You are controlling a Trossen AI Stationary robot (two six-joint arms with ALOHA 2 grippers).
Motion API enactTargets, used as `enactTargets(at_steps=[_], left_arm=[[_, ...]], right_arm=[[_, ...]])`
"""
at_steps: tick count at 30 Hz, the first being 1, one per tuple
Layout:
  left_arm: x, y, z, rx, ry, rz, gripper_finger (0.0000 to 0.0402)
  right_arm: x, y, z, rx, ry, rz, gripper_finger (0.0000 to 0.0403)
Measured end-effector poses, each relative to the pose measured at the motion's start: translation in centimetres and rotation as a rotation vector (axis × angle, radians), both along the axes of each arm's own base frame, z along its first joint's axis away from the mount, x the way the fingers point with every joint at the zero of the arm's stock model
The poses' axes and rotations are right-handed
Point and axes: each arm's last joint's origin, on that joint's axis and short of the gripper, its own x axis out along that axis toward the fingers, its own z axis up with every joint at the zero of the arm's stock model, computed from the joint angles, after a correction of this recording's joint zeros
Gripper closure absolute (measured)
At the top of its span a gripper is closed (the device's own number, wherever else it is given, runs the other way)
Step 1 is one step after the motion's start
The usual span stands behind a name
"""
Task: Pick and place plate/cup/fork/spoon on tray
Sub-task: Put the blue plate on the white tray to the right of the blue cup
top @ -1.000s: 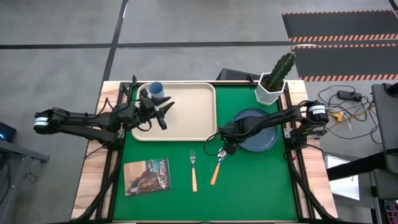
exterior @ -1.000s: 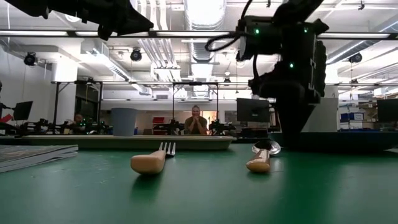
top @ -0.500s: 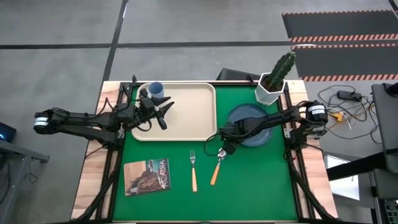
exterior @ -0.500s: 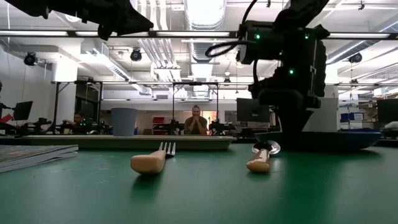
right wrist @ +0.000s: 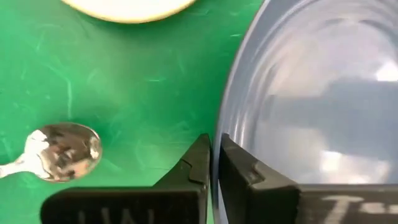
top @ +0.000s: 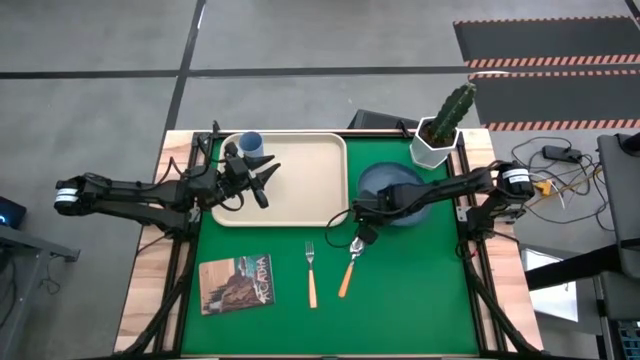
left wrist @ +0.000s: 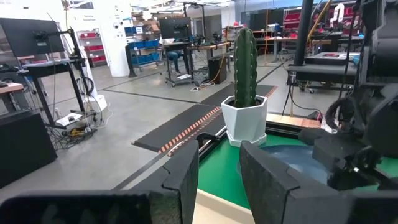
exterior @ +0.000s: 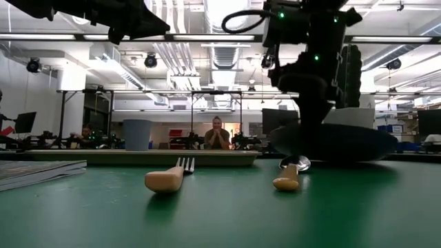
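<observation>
Green cloth covers the worktop [top: 400,300], and behind it a big workshop with desks and ceiling lamps is visible in the low view, where a person [exterior: 218,135] sits far away.

My right end effector [top: 357,222] is closed on the near rim of the plate [top: 392,186]; in the right wrist view the two fingers [right wrist: 200,163] pinch the rim [right wrist: 219,140] between them. The plate is tilted and lifted from the cloth, as the low view shows [exterior: 337,141]. It is between the tray [top: 300,175] and the cactus pot [top: 436,145], near both.

My left end effector [top: 262,172] hovers over the left part of the tray, its fingers [left wrist: 267,180] a little apart and holding nothing. The cup [top: 250,143] stands in the far left corner of the tray, just beside this end effector.

On the cloth, the spoon [top: 350,266] lies just under my right end effector with its bowl [right wrist: 65,151] close to the fingers. The fork [top: 311,273] lies beside the spoon, apart from it. A booklet [top: 237,283] lies near the left front corner.
</observation>
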Motion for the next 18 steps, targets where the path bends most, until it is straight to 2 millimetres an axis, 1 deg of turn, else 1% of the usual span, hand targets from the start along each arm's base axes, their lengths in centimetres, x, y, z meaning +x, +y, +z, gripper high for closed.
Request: enactTargets(at_steps=[3, 7, 12, 18], left_arm=[[0.0, 0.0, 0.0, 0.000, 0.000, 0.000, 0.0304], [0.0, 0.0, 0.0, 0.000, 0.000, 0.000, 0.0304], [0.0, 0.0, 0.0, 0.000, 0.000, 0.000, 0.0304], [0.0, 0.0, 0.0, 0.000, 0.000, -0.001, 0.0304]], right_arm=[[0.0, -0.1, 1.0, -0.050, 0.045, 0.021, 0.0392], [0.3, -0.1, 2.5, -0.110, 0.052, 0.049, 0.0394], [1.3, -0.2, 4.1, -0.165, 0.016, 0.140, 0.0394], [2.9, -0.4, 6.3, -0.265, -0.096, 0.241, 0.0394]])
